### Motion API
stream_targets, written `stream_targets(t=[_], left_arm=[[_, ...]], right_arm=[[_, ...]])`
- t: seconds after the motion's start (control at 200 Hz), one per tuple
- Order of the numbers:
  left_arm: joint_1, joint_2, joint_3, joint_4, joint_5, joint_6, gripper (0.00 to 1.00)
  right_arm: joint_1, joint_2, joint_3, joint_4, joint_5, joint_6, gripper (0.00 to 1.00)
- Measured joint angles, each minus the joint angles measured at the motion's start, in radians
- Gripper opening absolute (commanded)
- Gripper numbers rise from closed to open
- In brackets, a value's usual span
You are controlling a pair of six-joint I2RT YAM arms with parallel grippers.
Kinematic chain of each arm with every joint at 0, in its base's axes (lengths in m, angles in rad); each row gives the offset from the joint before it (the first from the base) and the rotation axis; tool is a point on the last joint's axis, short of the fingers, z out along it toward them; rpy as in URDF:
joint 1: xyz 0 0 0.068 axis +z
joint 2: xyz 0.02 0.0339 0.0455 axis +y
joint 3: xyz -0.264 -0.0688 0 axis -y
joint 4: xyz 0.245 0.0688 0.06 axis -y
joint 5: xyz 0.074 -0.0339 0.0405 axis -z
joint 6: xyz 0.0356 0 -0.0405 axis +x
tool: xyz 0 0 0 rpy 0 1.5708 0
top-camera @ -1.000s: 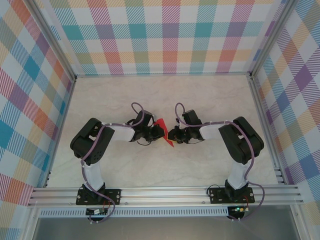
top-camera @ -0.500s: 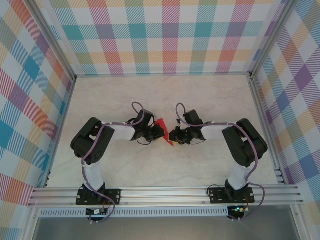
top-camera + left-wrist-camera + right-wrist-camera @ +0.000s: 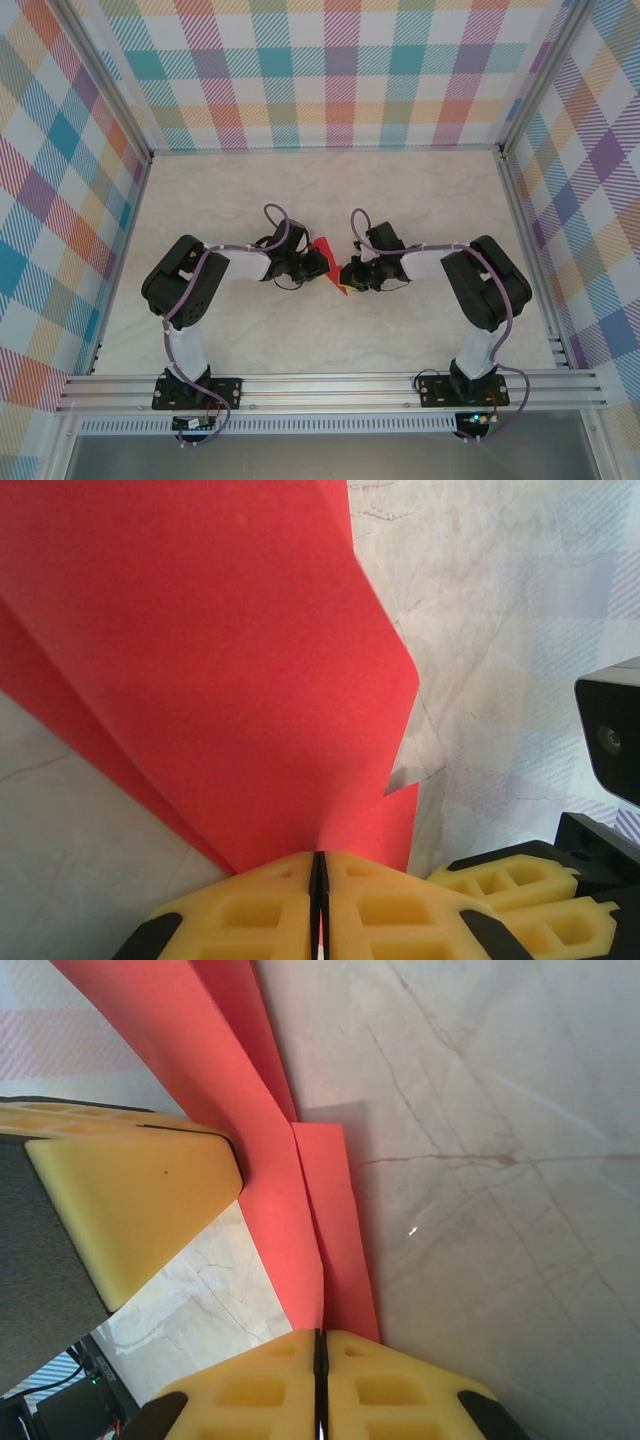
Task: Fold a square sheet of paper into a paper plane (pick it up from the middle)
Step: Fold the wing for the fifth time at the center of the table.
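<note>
From above, the folded red paper (image 3: pixel 330 262) sits mid-table (image 3: pixel 420 200). Its long axis runs from 11 to 5 o'clock, with the narrower tip toward 5. The left gripper (image 3: pixel 322 263) meets it from 9 o'clock and the right gripper (image 3: pixel 346 275) from 3.

In the left wrist view, the paper (image 3: pixel 200 660) fans wide from 6 o'clock up toward 11 and 12. The left gripper (image 3: pixel 318 865) has its yellow pads pressed together on the paper's lower edge. The right gripper's fingers (image 3: pixel 510 880) sit at 4 o'clock, just beside the paper.

In the right wrist view, the paper (image 3: pixel 270 1210) is a narrow strip from 11 down to 6 o'clock. There the right gripper (image 3: pixel 320 1340) pinches it. A left pad (image 3: pixel 130 1200) touches it at 9.
</note>
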Motion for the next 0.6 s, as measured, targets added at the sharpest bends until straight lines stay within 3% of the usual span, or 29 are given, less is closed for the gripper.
stream_targets(t=[0.15, 0.335, 0.6], left_arm=[[0.0, 0.0, 0.002, -0.003, 0.0, 0.0, 0.12], [0.0, 0.0, 0.002, -0.003, 0.0, 0.0, 0.12], [0.0, 0.0, 0.002, -0.002, 0.002, 0.0, 0.13]], right_arm=[[0.0, -0.052, -0.007, -0.032, 0.025, 0.002, 0.23], [0.001, -0.179, -0.006, -0.087, 0.074, -0.023, 0.23], [0.036, -0.141, 0.037, -0.12, 0.095, -0.046, 0.19]])
